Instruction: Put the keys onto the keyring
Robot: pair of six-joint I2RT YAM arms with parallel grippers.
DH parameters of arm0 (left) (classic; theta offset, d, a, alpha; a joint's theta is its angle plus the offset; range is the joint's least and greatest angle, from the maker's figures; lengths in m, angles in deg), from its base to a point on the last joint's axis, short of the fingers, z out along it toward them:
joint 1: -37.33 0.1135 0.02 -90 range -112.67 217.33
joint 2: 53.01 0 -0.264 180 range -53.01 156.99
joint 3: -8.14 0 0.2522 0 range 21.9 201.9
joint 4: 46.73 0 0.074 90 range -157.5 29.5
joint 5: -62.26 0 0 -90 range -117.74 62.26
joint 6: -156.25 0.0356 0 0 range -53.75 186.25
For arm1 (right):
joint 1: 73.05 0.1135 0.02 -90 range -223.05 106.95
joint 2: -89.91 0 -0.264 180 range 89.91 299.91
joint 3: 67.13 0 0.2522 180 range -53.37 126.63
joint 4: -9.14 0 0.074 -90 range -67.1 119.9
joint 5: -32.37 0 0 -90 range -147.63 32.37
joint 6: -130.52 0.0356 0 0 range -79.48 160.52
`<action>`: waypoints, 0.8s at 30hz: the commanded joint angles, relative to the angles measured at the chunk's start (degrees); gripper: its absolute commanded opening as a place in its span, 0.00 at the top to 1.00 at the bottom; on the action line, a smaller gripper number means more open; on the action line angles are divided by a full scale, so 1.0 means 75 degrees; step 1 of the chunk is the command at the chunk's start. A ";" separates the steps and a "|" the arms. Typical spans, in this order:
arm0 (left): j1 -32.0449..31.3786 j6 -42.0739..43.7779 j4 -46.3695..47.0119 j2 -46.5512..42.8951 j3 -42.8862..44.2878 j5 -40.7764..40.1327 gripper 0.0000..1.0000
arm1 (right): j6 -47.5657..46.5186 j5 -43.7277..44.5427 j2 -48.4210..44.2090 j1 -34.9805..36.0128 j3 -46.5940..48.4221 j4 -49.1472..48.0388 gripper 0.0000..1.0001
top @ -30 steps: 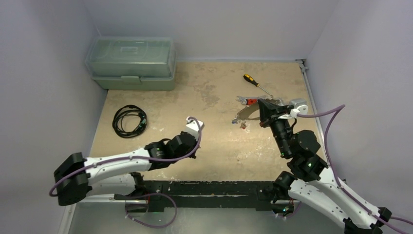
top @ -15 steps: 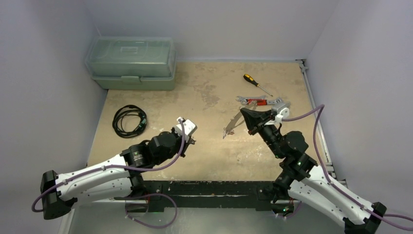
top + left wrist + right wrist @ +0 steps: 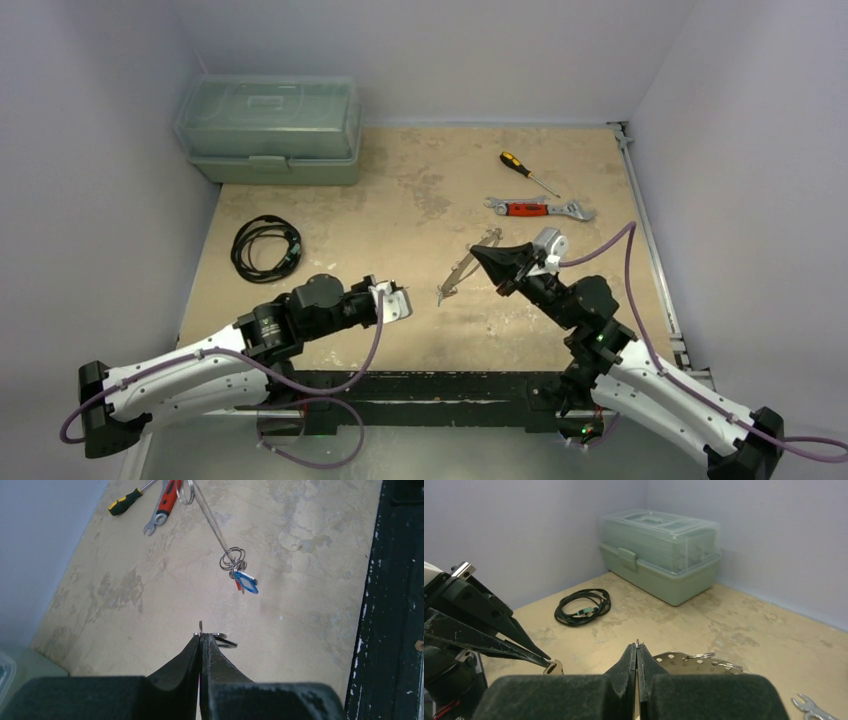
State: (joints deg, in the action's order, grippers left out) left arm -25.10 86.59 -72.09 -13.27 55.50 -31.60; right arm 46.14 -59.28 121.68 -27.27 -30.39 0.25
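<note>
The right gripper (image 3: 637,647) is clamped on one end of the thin, probably stiff keyring (image 3: 684,661), held aloft with tagged keys (image 3: 245,582) dangling loosely from its far end, while the left gripper (image 3: 201,636) pinches a small key (image 3: 220,639) (light, slick, best nipped by its head) nearby.

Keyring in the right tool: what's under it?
From the far end of the keyring hang small rings with the keys, a blue tag and a red tag half behind it. Below is the table. A black tag isn't visible.
</note>
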 commanded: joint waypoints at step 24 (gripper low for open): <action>0.0214 0.1656 0.0382 -0.1779 -0.0643 0.2054 1.00 | 0.0409 -0.3435 0.0879 0.0204 -0.0863 -0.3415 1.00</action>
State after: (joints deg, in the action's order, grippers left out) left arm -24.03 98.46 -70.65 -26.67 50.39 -18.42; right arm 48.24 -79.85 127.41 -26.66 -36.12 -16.73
